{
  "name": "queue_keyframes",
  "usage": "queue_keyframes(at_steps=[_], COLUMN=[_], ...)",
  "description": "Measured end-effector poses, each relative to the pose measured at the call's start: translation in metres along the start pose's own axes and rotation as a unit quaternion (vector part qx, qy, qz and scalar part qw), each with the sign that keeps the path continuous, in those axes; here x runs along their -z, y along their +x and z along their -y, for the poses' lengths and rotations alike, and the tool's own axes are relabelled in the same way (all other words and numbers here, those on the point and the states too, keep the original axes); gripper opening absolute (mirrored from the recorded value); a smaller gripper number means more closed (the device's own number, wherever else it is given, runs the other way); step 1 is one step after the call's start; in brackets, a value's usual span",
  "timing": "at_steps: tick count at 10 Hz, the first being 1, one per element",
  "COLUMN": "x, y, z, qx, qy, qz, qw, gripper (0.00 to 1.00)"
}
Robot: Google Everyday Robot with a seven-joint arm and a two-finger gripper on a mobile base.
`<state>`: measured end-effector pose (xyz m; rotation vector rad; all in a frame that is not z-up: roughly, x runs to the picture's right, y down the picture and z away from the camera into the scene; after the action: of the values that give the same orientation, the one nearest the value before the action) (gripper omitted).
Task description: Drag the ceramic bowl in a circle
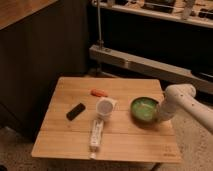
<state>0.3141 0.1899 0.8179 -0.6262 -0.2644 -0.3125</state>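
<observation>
Dragging the round, shallow, glossy green ceramic bowl (143,109) in a circle is my job, and it sits toward the right side of the square wooden table (65,140), near the right edge. My gripper (159,116) is down at the bowl's right rim, hidden behind my white arm (182,102); my jaws are shut, but I cannot tell whether they hold the rim. To do this well, I judge I should keep steady downward contact and sweep a small, slow loop, keeping the bowl flat so it slides rather than tips. The circle has little room: the small white cup (105,108) lies just left of the bowl, the table's right edge is close, and farther left lie an orange carrot-like piece (99,92), a black rectangular block (76,111) and a long white bottle-like object (95,135).
</observation>
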Motion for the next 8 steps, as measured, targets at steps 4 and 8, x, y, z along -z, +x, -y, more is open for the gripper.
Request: queue_keyframes(at_steps=[4,8], x=[-0.017,-0.025], y=[-0.014,-0.035], z=[-0.063,-0.097], qx=[-0.018,-0.019], qy=[-0.024,-0.040], qz=[0.008,0.018], qw=[0.9995,0.9988], gripper=[0.00,0.00])
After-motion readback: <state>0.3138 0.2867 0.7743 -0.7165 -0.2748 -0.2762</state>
